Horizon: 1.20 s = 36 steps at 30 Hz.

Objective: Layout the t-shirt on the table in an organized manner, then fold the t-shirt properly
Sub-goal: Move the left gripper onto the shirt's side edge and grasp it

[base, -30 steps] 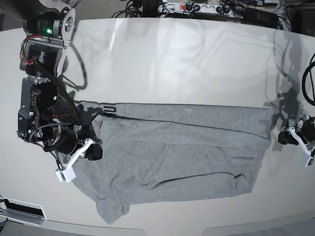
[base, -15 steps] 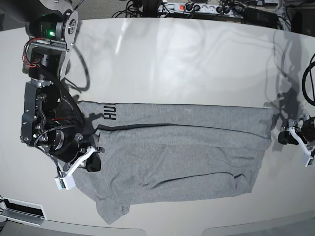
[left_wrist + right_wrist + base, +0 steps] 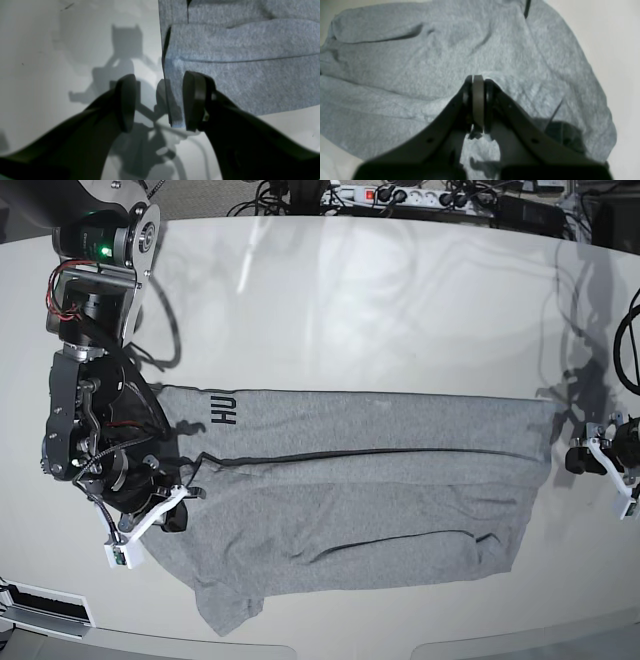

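The heather-grey t-shirt (image 3: 380,480) lies lengthwise on the white table (image 3: 350,310). Its upper layer is folded, with a dark hem line across the middle. Black lettering (image 3: 223,409) shows at its left end. My right gripper (image 3: 178,517), at the shirt's left end, is shut on a pinch of the shirt's fabric; in the right wrist view the gripper (image 3: 478,80) has its jaws closed over the shirt (image 3: 395,62). My left gripper (image 3: 580,457) is open at the shirt's right edge. In the left wrist view the gripper (image 3: 160,102) straddles the shirt's (image 3: 237,62) corner edge, well above the table (image 3: 50,50).
A power strip and cables (image 3: 400,195) lie beyond the table's far edge. A black cable (image 3: 628,330) hangs at the right. A white slotted fixture (image 3: 40,605) sits at the front left corner. The table's curved front edge runs just below the shirt.
My right gripper has moved toward the table's front edge with the shirt's folded layer, dragging the dark hem line down and uncovering the lettering. The left arm has not moved.
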Each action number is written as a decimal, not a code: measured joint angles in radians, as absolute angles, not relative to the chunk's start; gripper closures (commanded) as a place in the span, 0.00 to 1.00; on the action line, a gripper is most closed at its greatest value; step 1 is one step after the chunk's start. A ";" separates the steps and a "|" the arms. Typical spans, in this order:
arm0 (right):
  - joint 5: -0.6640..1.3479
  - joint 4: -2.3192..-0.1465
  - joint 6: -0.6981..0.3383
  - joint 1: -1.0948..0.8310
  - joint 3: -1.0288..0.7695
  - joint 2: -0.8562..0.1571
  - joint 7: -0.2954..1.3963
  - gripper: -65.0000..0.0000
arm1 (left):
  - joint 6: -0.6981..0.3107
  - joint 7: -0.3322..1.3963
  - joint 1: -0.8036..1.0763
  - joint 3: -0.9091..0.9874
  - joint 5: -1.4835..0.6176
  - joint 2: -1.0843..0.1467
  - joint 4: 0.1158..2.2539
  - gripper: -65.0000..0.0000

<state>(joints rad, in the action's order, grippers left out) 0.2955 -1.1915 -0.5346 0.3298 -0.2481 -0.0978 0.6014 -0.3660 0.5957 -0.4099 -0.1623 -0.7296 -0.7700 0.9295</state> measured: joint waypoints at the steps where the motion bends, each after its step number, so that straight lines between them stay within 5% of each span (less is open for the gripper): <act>1: 0.297 -1.192 -0.534 0.330 -0.248 -0.097 0.593 0.80 | -0.366 0.596 -0.410 -0.162 -0.730 -0.770 0.929 0.52; 4: 0.297 -1.191 -0.516 0.349 -0.248 -0.103 0.569 0.45 | -0.374 0.595 -0.410 -0.162 -0.730 -0.770 0.929 0.52; 8: 0.353 -1.195 -0.552 0.426 -0.245 -0.156 0.769 0.43 | -0.509 0.595 -0.411 -0.162 -0.725 -0.778 0.929 0.52; 12: 0.603 -1.204 -0.697 0.427 -0.246 -0.231 0.985 0.61 | -0.606 0.622 -0.410 -0.162 -0.702 -0.778 0.929 0.57; 16: 0.821 -1.204 -0.693 0.375 -0.244 -0.296 1.128 0.99 | -0.693 0.627 -0.410 -0.162 -0.672 -0.776 0.930 1.00; 24: 0.790 -1.204 -0.693 0.294 -0.244 -0.350 1.155 1.00 | -0.492 0.540 -0.410 -0.162 -0.682 -0.762 0.930 1.00; 36: 0.313 -1.204 -0.650 0.245 -0.116 -0.315 0.809 1.00 | -0.451 0.491 -0.410 -0.162 -0.465 -0.581 0.929 1.00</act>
<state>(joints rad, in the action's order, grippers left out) 0.3134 -1.2041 -0.6498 0.2451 -0.1158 -0.3153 0.8085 -0.4515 0.4908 -0.4099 -0.1616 -0.4652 -0.5808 0.9295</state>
